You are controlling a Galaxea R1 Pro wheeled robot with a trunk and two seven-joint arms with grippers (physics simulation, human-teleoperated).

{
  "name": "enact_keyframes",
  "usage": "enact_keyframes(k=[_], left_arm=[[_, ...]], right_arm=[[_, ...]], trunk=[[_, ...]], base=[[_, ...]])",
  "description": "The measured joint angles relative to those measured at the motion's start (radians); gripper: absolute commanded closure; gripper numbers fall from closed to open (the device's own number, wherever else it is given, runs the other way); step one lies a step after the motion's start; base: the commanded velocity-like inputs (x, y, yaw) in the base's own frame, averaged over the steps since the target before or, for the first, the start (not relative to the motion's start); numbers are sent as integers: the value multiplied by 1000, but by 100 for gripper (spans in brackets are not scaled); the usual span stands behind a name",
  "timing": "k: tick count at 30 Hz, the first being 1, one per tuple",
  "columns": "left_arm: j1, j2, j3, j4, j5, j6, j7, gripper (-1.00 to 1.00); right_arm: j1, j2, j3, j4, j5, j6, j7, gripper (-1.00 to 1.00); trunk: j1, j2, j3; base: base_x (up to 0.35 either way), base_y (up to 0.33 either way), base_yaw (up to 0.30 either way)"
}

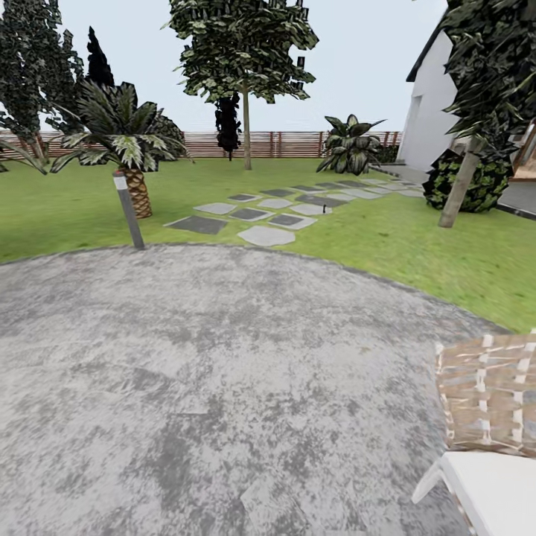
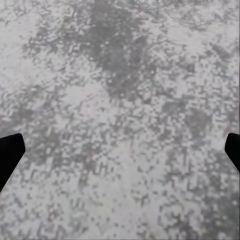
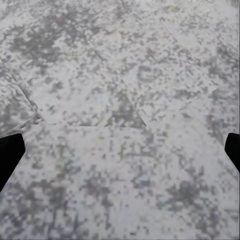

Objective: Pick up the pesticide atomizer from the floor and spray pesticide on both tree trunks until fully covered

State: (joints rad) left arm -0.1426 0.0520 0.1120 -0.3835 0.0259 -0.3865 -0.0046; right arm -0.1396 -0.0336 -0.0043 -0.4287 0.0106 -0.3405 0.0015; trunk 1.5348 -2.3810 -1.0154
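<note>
A grey mottled paved circle (image 1: 223, 372) fills the near ground, with green lawn (image 1: 417, 246) beyond. A short dark post (image 1: 128, 210) and a small palm (image 1: 126, 145) stand far left, stepping stones (image 1: 268, 212) lead away centre, and a woven chair (image 1: 487, 417) sits near right. One tree trunk (image 1: 246, 126) rises far centre, another trunk (image 1: 460, 182) leans at right beside the white house (image 1: 432, 112). The left claw (image 2: 120, 152) and right claw (image 3: 120, 152) both hang wide apart, empty, over paving.
</note>
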Motion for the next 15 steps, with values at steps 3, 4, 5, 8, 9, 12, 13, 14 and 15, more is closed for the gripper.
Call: enact_keyframes(k=[3,4,5,8,9,12,13,14,15], left_arm=[[0,0,0,0,0,0,0,-100],[0,0,0,0,0,0,0,-100],[0,0,0,0,0,0,0,-100],[0,0,0,0,0,0,0,-100],[0,0,0,0,0,0,0,-100],[0,0,0,0,-1,0,0,-100],[0,0,0,0,0,0,0,-100],[0,0,0,0,-1,0,0,-100],[0,-1,0,0,-1,0,0,-100]], right_arm=[[0,0,-1,-1,0,0,-2,-100],[0,0,-1,-1,-1,0,-3,-100],[0,0,0,-2,-1,0,-3,-100],[0,0,-1,-2,0,0,-3,-100],[0,0,-1,-2,0,0,-3,-100],[0,0,-1,-2,0,0,-3,-100],[0,0,-1,-2,0,0,-3,-100],[0,0,-1,-2,0,0,-3,-100],[0,0,-1,-2,0,0,-3,-100]], trunk=[[0,0,0],[0,0,0],[0,0,0],[0,0,0],[0,0,0],[0,0,0],[0,0,0],[0,0,0],[0,0,0]], base=[[340,47,0],[340,68,0],[340,79,0],[341,91,0],[341,96,0],[340,98,0],[340,100,0],[340,100,0],[340,99,0]])
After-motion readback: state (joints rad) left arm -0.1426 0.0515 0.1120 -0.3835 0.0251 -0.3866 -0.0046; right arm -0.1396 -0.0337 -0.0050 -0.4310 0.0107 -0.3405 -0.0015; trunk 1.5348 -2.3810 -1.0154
